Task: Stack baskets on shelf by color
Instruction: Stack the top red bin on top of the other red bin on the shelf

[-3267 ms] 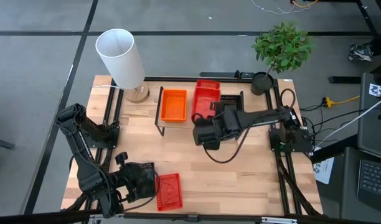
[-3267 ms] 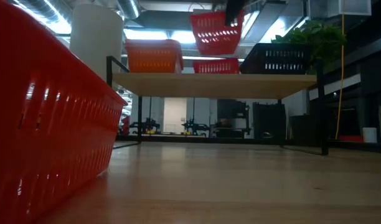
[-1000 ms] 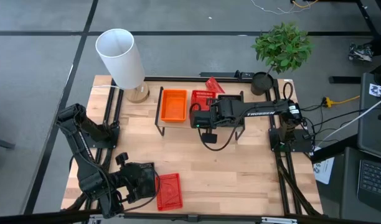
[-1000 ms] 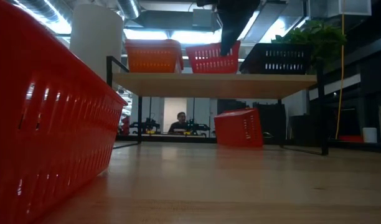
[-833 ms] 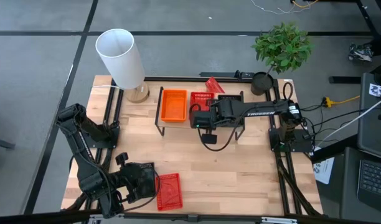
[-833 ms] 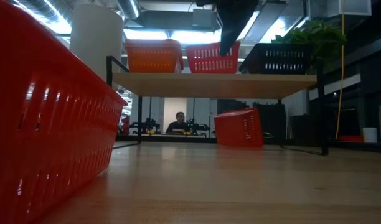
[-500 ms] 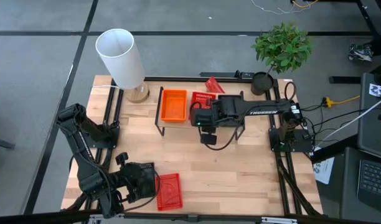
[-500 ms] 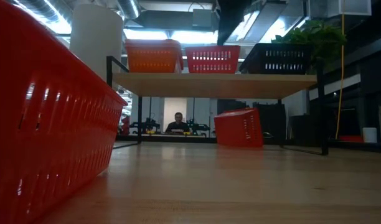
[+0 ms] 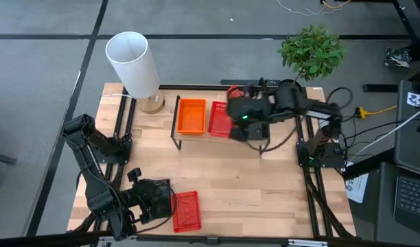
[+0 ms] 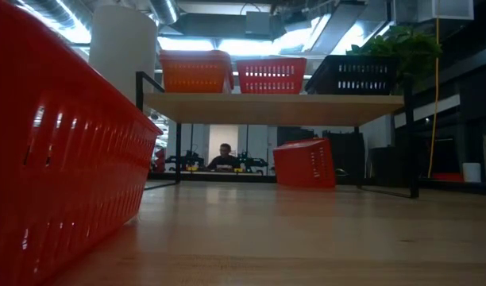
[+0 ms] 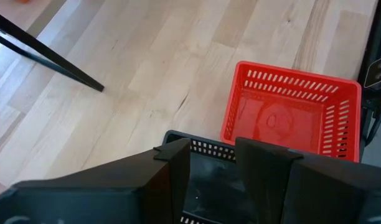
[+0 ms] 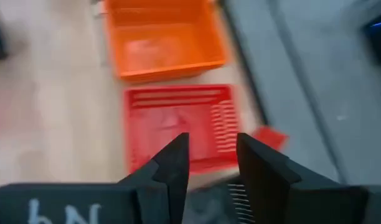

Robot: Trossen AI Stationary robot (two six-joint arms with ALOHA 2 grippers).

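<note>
Your shelf (image 10: 275, 109) is a pale wood plank on thin black legs toward the table's far edge, and in the low view it carries three groups in a row: an orange basket stack (image 10: 195, 73) at one end, a red basket (image 10: 271, 75) in the middle, and a black basket (image 10: 356, 75) at the other end. All are shallow, slotted mesh trays. From above, the black one is partly covered by the right arm, so you see it best from the low view. Another red basket, tilted (image 10: 305, 163), sits on the table behind the shelf; how it rests there you can't make out. A further red basket, near the front edge (image 9: 185, 210), lies just beside the left gripper (image 11: 212, 168), whose fingers stand apart over a black basket below the left wrist (image 11: 206, 186), largely hidden by them. The right gripper (image 12: 210, 163) hovers above the shelf with its fingers parted, holding nothing. You'll notice a white lamp (image 9: 133, 65) and a potted plant (image 9: 310, 53) at the far corners.
</note>
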